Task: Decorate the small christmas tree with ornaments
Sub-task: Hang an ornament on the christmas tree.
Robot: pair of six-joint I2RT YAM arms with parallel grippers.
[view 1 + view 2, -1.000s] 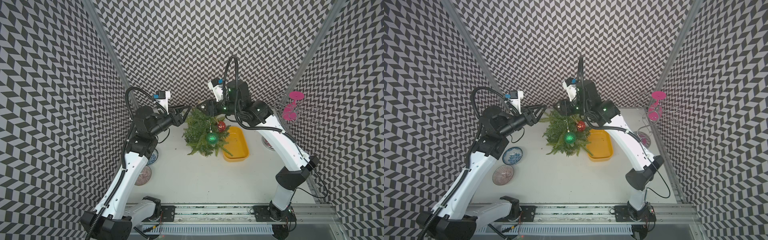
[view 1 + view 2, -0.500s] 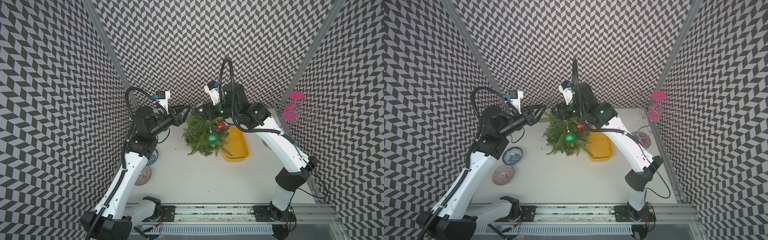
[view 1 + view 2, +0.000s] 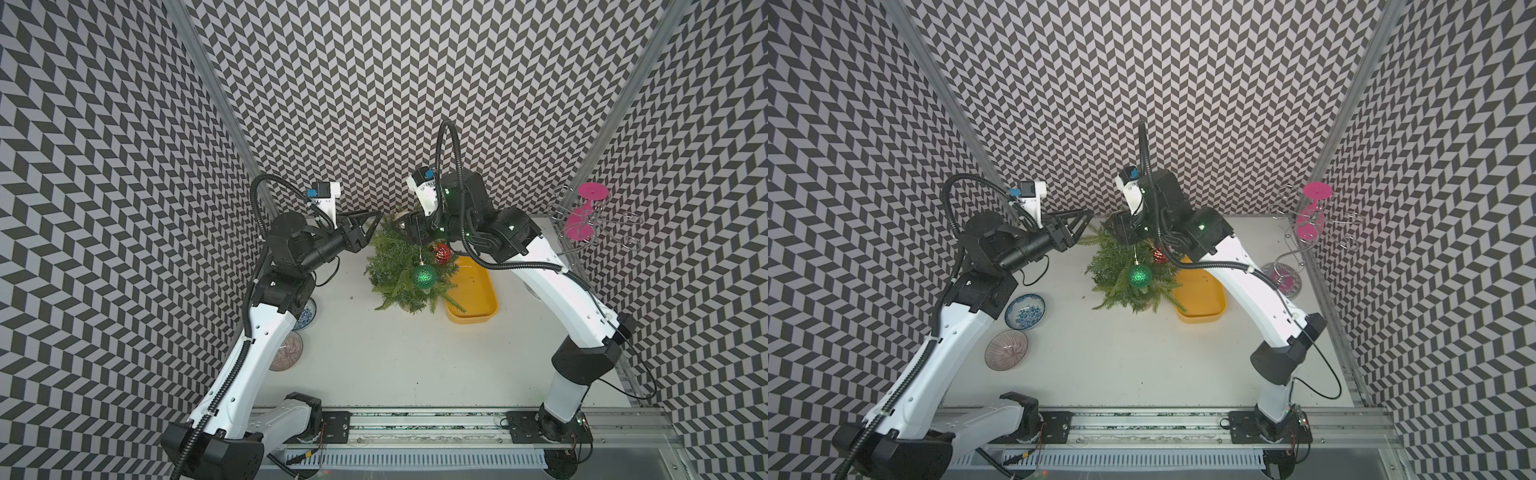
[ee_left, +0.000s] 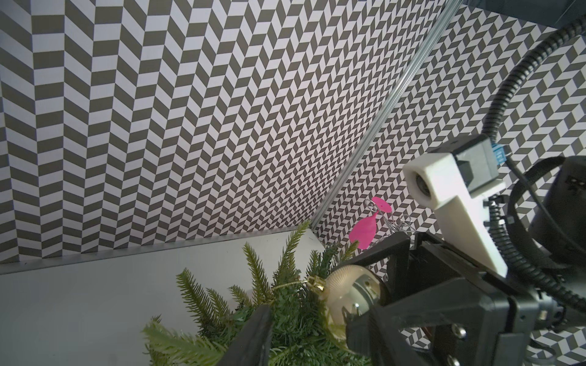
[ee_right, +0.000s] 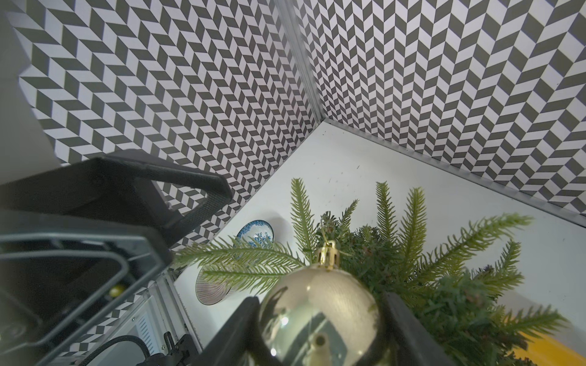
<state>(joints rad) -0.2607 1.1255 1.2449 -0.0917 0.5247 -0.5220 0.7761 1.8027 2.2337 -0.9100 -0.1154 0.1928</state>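
A: State of right jaws?
B: Clamped on gold ornament [image 5: 317, 294] at top of small christmas tree [image 3: 395, 266], mid-bench [image 3: 374, 353].
A: And left jaws?
B: Half open, holding nothing, beside the treetop. Green ornament [image 3: 424, 277] and red ornament [image 3: 442, 253] hang on branches.

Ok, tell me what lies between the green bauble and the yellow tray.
Only drooping branches of the small christmas tree lie between the green bauble and the yellow tray; both top views show this.
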